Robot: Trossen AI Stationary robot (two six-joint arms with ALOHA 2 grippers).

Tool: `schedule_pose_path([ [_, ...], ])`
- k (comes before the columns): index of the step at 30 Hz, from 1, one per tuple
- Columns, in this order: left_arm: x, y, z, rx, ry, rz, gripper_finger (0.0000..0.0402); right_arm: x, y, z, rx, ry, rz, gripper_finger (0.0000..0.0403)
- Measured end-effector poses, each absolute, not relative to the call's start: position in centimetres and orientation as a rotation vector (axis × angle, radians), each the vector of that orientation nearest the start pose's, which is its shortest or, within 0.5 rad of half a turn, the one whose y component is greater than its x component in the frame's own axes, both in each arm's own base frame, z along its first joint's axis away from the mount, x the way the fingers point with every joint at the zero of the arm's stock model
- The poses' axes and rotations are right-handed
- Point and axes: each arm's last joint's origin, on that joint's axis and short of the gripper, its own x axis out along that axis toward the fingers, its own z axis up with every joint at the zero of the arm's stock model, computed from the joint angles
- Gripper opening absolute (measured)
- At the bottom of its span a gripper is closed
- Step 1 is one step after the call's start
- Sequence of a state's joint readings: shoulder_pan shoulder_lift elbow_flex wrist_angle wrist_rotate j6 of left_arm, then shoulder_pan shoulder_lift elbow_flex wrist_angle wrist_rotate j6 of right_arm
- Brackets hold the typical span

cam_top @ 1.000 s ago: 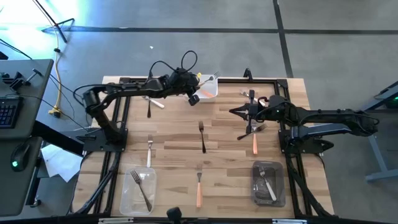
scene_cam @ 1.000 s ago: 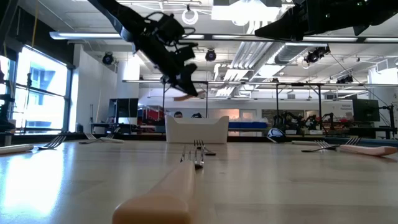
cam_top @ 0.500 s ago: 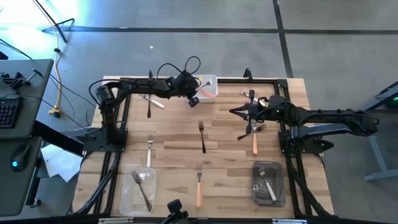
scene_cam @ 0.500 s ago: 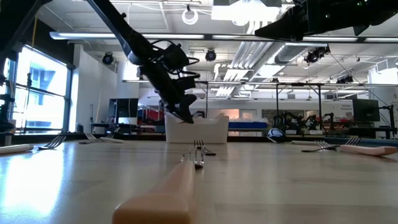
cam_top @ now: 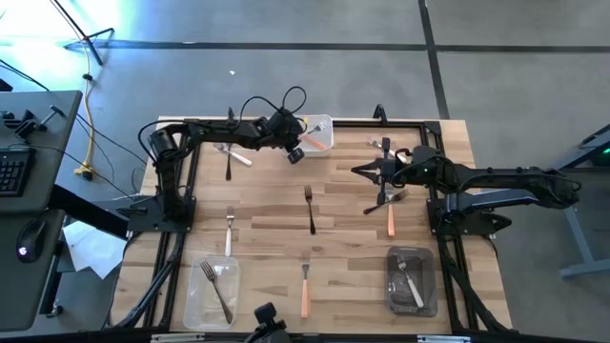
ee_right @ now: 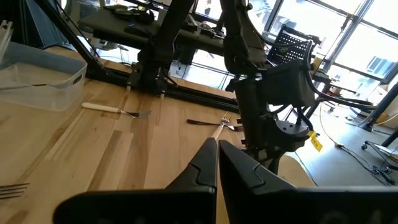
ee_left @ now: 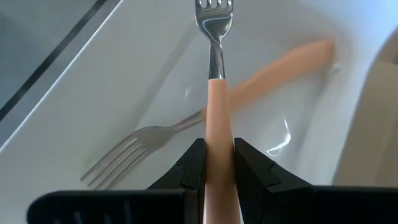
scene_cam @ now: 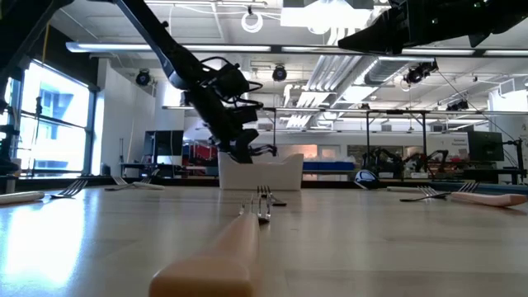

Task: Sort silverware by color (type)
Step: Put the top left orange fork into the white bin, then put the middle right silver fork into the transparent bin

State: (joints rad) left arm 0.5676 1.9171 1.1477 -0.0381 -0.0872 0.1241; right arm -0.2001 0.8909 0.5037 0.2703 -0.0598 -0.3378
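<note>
Wooden planks make up the table (cam_top: 267,214), and forks lie scattered over it. Going from the left in the high view: a clear tray (cam_top: 212,293) at the near left corner holds a metal fork (cam_top: 215,289); a white-handled fork (cam_top: 229,232) lies on the wood above it, and another white-handled fork (cam_top: 235,156) lies with a dark fork (cam_top: 229,167) under the left arm.

At the far edge, the left gripper (cam_top: 297,151) hangs over the white tray (cam_top: 321,134). Its fingers (ee_left: 193,167) are pinched narrowly on the handle of an orange fork (ee_left: 217,118), tines pointing away into the tray. In the left wrist view, a second orange fork (ee_left: 273,65) lies on the tray floor, crossing under the held one.

Near the table's middle lies a dark-handled fork (cam_top: 311,211), and near the front edge an orange-handled fork (cam_top: 305,286).

Further right, the right gripper (cam_top: 360,171) hovers above the wood with its fingers (ee_right: 208,163) pressed together, holding nothing. Beneath that arm lie a dark fork (cam_top: 385,160), another fork (cam_top: 384,202), and an orange-handled one (cam_top: 391,219). A dark tray (cam_top: 412,282) at the near right corner holds one more fork (cam_top: 410,275).
</note>
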Motion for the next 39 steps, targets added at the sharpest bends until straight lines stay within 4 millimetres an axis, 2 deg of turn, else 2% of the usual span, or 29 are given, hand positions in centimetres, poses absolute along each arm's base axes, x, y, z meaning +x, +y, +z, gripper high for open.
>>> schedule_pose_path([
  [9, 32.8, 21.5, 15.3, -0.114, 0.846, 0.547, 0.0046, 19.6, -3.8, 26.1, -0.322, 0.139, -0.119, 0.0],
  [19, 32.9, 21.6, 15.5, -0.109, 0.832, 0.547, 0.0133, 19.6, -3.8, 26.1, -0.322, 0.139, -0.119, 0.0],
  [25, 32.7, 21.5, 16.8, -0.084, 0.809, 0.576, 0.0153, 19.6, -3.8, 26.0, -0.321, 0.145, -0.118, 0.0],
  [29, 32.4, 20.6, 19.3, -0.014, 0.749, 0.567, 0.0135, 19.5, -3.9, 25.9, -0.321, 0.162, -0.146, 0.0],
  [31, 32.2, 19.8, 19.8, 0.007, 0.699, 0.557, 0.0119, 19.5, -4.0, 25.8, -0.323, 0.172, -0.178, 0.0],
  [35, 31.5, 17.3, 19.9, 0.053, 0.58, 0.522, 0.008, 19.5, -4.2, 25.7, -0.329, 0.2, -0.247, 0.0],
  [39, 30.1, 13.9, 19.5, 0.095, 0.45, 0.471, 0.0044, 19.3, -4.6, 25.5, -0.333, 0.24, -0.355, 0.0],
])
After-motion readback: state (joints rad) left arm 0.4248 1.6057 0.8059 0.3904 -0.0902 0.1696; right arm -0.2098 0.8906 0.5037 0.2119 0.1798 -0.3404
